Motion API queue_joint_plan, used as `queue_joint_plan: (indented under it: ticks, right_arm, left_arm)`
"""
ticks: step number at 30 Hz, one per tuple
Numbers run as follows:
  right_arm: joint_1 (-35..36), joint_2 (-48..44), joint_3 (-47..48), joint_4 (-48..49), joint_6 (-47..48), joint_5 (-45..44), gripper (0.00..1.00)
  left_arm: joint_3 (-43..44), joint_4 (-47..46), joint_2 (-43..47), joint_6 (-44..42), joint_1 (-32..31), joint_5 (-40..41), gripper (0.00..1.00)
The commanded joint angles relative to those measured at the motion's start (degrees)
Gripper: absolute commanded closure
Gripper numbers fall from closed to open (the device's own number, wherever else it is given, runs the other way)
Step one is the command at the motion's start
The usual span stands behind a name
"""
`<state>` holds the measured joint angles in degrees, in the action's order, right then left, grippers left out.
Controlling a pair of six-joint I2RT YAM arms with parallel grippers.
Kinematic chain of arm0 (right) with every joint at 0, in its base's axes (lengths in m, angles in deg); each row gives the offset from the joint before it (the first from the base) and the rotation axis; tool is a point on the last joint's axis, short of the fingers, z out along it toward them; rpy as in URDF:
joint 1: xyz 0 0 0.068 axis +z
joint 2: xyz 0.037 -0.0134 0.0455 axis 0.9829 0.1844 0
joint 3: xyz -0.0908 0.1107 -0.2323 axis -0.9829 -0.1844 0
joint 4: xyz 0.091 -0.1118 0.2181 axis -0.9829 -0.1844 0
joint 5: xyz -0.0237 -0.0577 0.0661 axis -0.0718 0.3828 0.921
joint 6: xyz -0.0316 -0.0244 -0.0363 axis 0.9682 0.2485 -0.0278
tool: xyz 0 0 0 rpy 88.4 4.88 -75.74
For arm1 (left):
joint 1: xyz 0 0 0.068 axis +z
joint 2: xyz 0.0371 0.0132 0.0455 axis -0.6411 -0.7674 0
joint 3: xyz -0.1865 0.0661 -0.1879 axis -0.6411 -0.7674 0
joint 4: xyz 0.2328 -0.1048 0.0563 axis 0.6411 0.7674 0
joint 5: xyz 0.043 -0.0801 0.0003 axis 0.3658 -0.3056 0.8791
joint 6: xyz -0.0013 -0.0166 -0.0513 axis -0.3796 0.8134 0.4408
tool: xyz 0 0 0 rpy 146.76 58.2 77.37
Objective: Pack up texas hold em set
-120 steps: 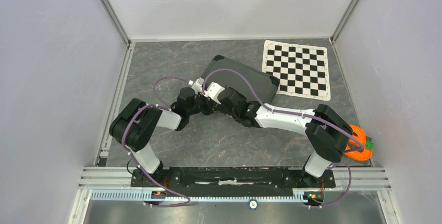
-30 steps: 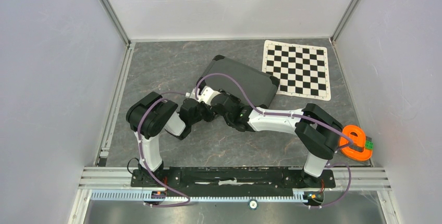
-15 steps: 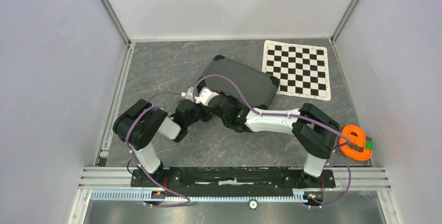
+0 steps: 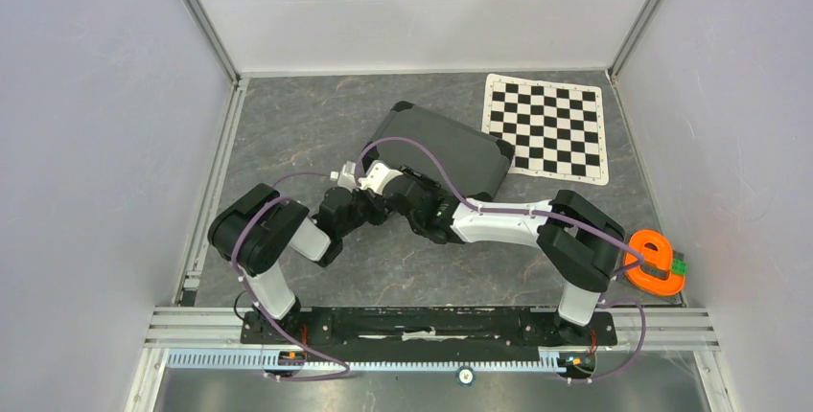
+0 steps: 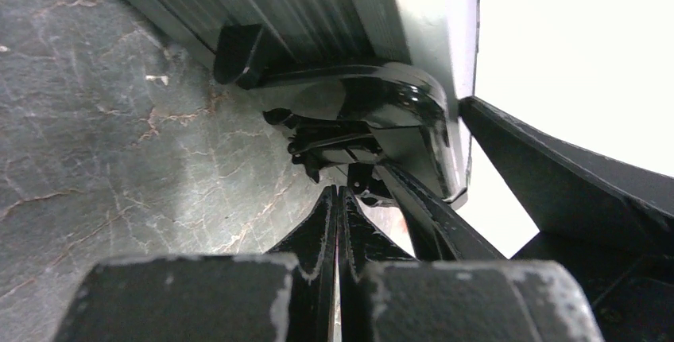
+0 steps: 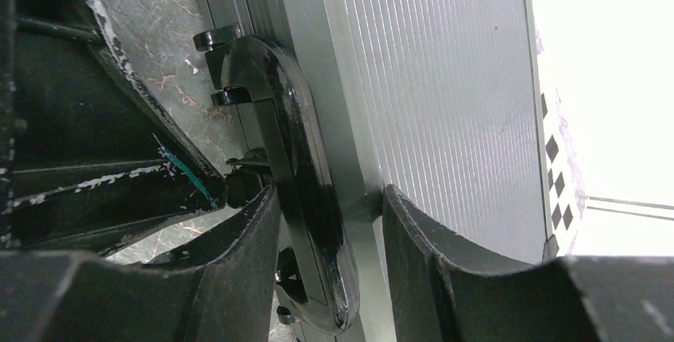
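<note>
The left arm's (image 4: pixel 261 232) elbow has swung outward since a second ago. The left gripper (image 5: pixel 337 199), closed and empty, sits beside the black case (image 4: pixel 446 148), which the right gripper (image 6: pixel 330 211) clasps at its handle (image 6: pixel 290 143).

The left arm (image 4: pixel 278 230) and right arm (image 4: pixel 508 223) hide the near edge of the case (image 4: pixel 451 148).

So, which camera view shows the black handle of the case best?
Right wrist: the handle shows close and nearly whole between the right gripper fingers. Left wrist shows only part of it. In the top view the arms hide it.
</note>
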<state>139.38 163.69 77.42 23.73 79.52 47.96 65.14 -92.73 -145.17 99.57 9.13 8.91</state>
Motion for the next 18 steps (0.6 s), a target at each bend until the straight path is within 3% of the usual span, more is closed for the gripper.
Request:
queue_joint_plan:
  ticks: [1, 8, 18]
  right_arm:
    - [-1.01, 2.33, -0.87, -6.53, -3.96, 3.15, 0.65]
    - [-1.55, 1.98, -0.88, -6.38, -4.79, 4.95, 0.66]
    - [-1.65, 2.23, -0.52, -6.39, -4.97, 5.91, 0.67]
  left_arm:
    - [-0.98, -10.07, -0.55, 0.31, -0.46, 1.17, 0.98]
    - [2.14, -13.05, -7.17, 3.29, -1.21, -0.04, 0.98]
    - [3.6, 0.42, -5.41, -0.4, -1.25, 4.02, 0.98]
